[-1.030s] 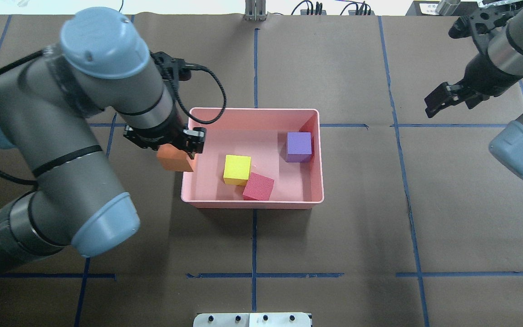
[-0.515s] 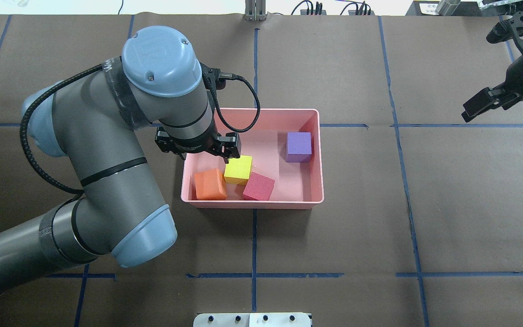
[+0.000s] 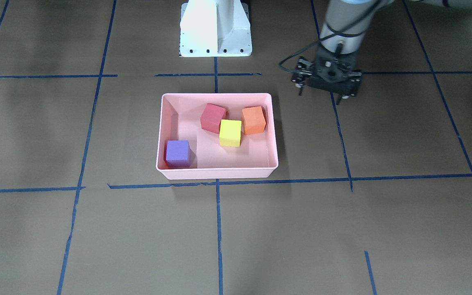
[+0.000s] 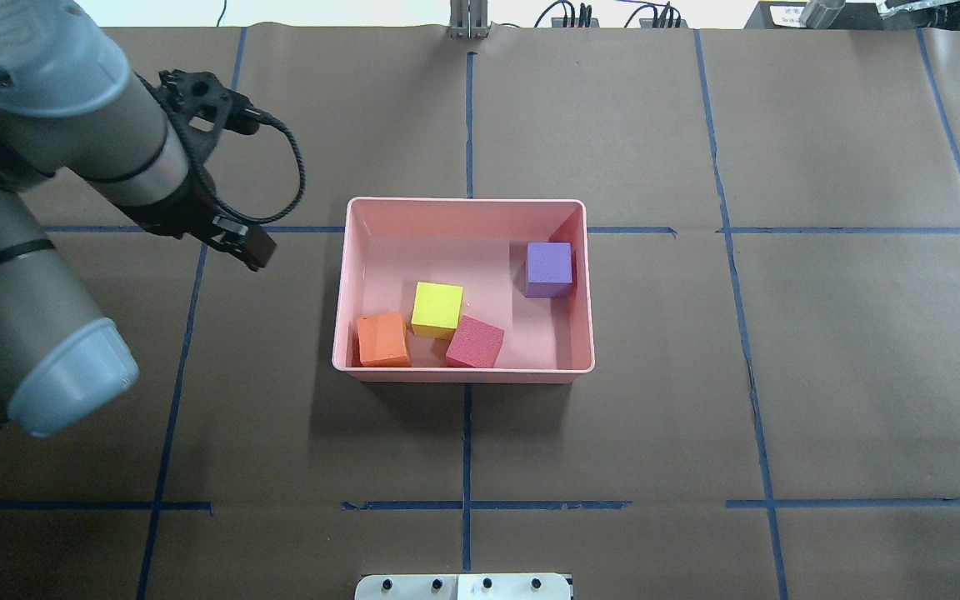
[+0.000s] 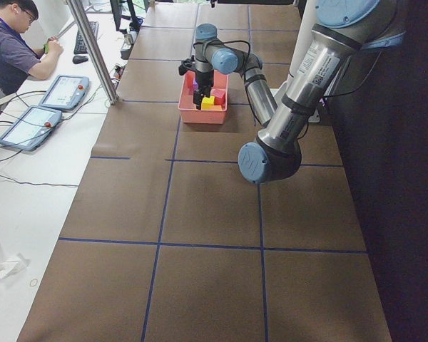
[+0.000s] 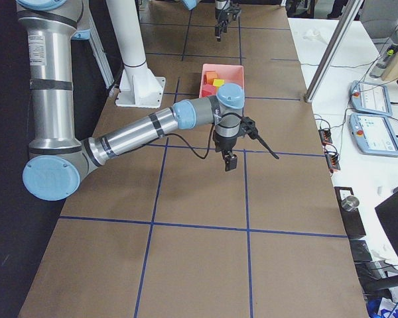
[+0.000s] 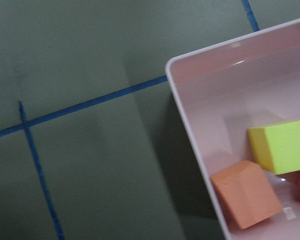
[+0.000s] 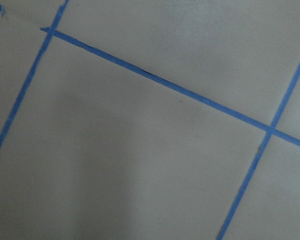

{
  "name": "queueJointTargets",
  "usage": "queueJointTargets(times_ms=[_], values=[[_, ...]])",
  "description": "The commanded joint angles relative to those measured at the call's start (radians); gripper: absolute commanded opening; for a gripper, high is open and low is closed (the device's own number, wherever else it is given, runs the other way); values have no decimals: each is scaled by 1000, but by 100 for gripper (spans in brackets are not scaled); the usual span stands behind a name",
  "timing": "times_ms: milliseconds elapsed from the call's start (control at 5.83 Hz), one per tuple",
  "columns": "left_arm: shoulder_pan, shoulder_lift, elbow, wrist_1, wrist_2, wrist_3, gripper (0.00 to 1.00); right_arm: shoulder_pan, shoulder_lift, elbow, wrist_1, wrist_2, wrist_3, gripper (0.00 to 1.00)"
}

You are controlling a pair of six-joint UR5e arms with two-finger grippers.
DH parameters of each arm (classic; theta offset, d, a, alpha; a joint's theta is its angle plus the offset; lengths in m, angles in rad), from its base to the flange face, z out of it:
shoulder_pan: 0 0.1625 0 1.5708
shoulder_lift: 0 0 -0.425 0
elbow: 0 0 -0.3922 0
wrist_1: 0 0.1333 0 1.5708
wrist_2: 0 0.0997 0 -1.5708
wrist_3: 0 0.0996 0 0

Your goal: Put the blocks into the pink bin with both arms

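Note:
The pink bin [image 4: 463, 201] [image 3: 215, 95] sits mid-table and holds all the blocks. The orange block [image 4: 383, 339] [image 3: 254, 120] [image 7: 246, 192] lies in the corner nearest my left arm, touching the yellow-green block [image 4: 437, 309] [image 3: 230, 132]. The red block [image 4: 474, 342] leans against the yellow-green one. The purple block [image 4: 549, 269] stands apart on the far right side. My left gripper [image 4: 251, 247] [image 3: 326, 88] hangs open and empty above the table, left of the bin. My right gripper [image 6: 229, 162] shows only in the exterior right view, far from the bin; it is open and empty.
Blue tape lines [image 4: 467, 117] grid the brown table cover. The white pedestal [image 3: 215, 28] stands at the robot's edge of the table. A person [image 5: 7, 50] sits at a side desk with tablets [image 5: 60, 91], beyond a metal post [image 5: 93, 50].
The left gripper let go of the orange block in the bin, then drew back out to the left. The right arm has moved out of the overhead view.

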Motion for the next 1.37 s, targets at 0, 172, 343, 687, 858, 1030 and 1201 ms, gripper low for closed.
queueJointTargets(times_ms=[0, 172, 343, 687, 858, 1030, 1201], values=[[-262, 171, 4, -4, -138, 318, 100, 157, -138, -12, 0, 22, -170, 100], [-414, 257, 17, -4, -181, 416, 100, 194, -177, -25, 0, 19, -165, 100], [-514, 321, 71, -2, -182, 496, 100, 202, -187, -53, 0, 29, -163, 100], [-654, 468, 142, -11, -264, 692, 100, 202, -184, -64, 0, 31, -160, 100], [-672, 588, 140, -127, -295, 690, 100, 202, -184, -64, -2, 31, -160, 100], [-672, 650, 146, -201, -320, 651, 100, 202, -184, -65, -2, 31, -160, 100], [-672, 685, 143, -206, -323, 650, 100, 202, -185, -65, 0, 31, -160, 100]])
